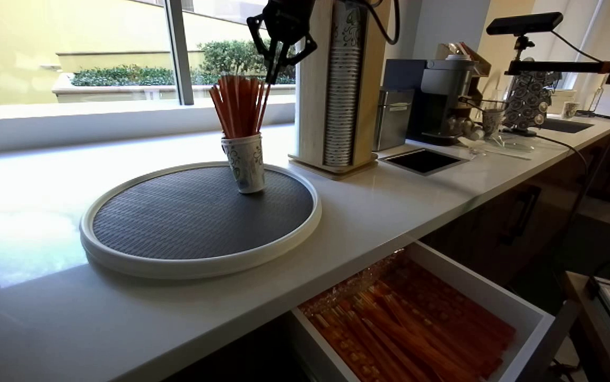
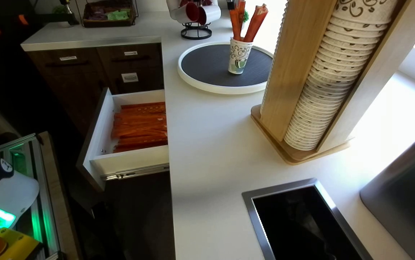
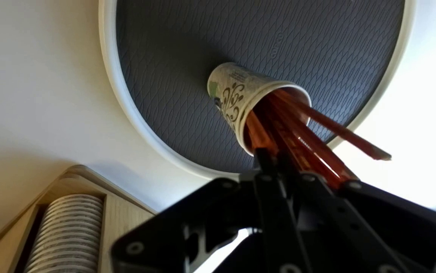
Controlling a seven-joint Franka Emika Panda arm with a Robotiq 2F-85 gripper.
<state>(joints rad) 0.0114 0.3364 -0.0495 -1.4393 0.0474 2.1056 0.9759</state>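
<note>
My gripper [image 1: 272, 77] hangs above a patterned paper cup [image 1: 246, 164] with its fingers nearly together. It is shut on the upper end of a thin orange-red stick [image 1: 263, 109], whose lower end is inside the cup. The gripper tip also shows in an exterior view [image 2: 231, 5] above an orange stick [image 2: 235, 23]. In the wrist view the fingers [image 3: 273, 157] close at the orange stick [image 3: 259, 132], partly hiding it. Several other red sticks [image 3: 309, 140] lean out of the cup [image 3: 237, 91] beside the fingers. The cup stands upright on a round grey tray [image 3: 109, 41].
The white-rimmed tray [image 1: 199, 268] sits on the counter. A tall wooden cup dispenser [image 2: 294, 54] stands close to the gripper and tray. An open drawer [image 1: 485, 297] below the counter holds many orange-red sticks. A coffee machine [image 1: 443, 79] and a mug rack [image 2: 196, 33] stand farther off.
</note>
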